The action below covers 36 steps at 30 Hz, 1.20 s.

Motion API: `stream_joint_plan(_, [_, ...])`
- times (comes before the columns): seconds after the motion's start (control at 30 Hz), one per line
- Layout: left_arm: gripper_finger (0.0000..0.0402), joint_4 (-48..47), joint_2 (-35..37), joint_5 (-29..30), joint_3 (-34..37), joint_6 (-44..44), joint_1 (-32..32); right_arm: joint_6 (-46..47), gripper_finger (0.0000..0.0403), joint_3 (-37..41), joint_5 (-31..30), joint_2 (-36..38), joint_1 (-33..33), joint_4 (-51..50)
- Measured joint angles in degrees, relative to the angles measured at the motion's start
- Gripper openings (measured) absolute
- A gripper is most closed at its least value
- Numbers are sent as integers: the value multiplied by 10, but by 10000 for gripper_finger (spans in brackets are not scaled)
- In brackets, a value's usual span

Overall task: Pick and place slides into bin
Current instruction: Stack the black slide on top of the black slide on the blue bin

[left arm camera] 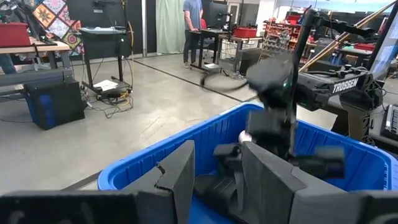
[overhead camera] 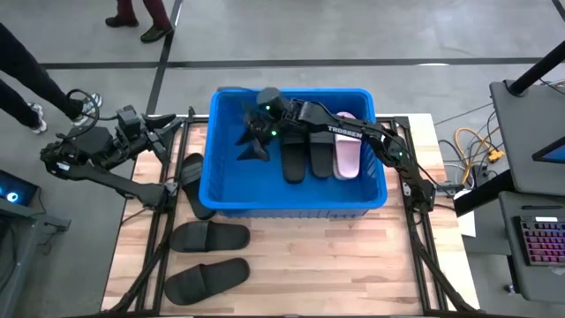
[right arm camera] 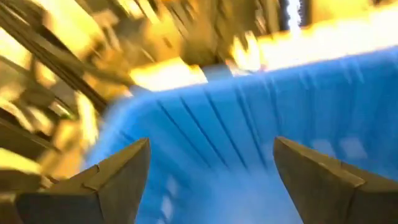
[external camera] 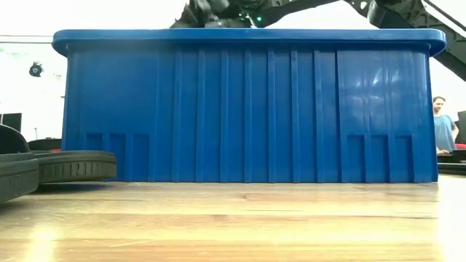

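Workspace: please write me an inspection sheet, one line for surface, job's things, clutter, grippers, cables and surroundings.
Surface: wooden table, bare wood showing in front of the bin.
Job's things: blue bin on the table; in it two black slides and one pink slide; outside it three black slides, left of the bin and in front of it.
Clutter: nothing seen.
Grippers: right gripper inside the bin, fingers wide apart and empty; left gripper beside the bin's left rim, holding nothing.
Cables: orange and yellow cables right of the table.
Surroundings: person's feet on the floor behind the table; keyboard at right.
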<state>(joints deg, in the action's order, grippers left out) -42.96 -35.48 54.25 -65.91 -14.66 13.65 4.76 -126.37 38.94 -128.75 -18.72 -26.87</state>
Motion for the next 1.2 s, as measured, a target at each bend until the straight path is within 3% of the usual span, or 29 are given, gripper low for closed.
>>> stream_joint_plan(0.37, [118, 0, 1, 0, 0, 0, 0, 154, 327, 1, 20, 0, 6, 342])
stream_joint_plan(0.5, [118, 0, 1, 0, 0, 0, 0, 221, 327, 1, 17, 1, 6, 341])
stream_joint_plan(0.67, [118, 0, 1, 0, 0, 5, 0, 215, 327, 2, 72, 0, 10, 305])
stream_joint_plan(0.8, [118, 0, 2, 0, 0, 5, 0, 235, 322, 2, 73, 0, 27, 361])
stream_joint_plan(0.9, [118, 0, 2, 0, 0, 5, 0, 228, 297, 2, 10, 13, 53, 429])
stream_joint_plan(1.0, [118, 0, 2, 0, 0, 5, 0, 171, 251, 0, -132, 43, 78, 423])
stream_joint_plan(1.1, [118, 0, 1, 0, 0, 2, 0, 75, 201, 0, -232, 78, 91, 356])
stream_joint_plan(1.2, [118, -1, 1, 0, 0, 2, 0, 26, 157, 0, -260, 114, 94, 267])
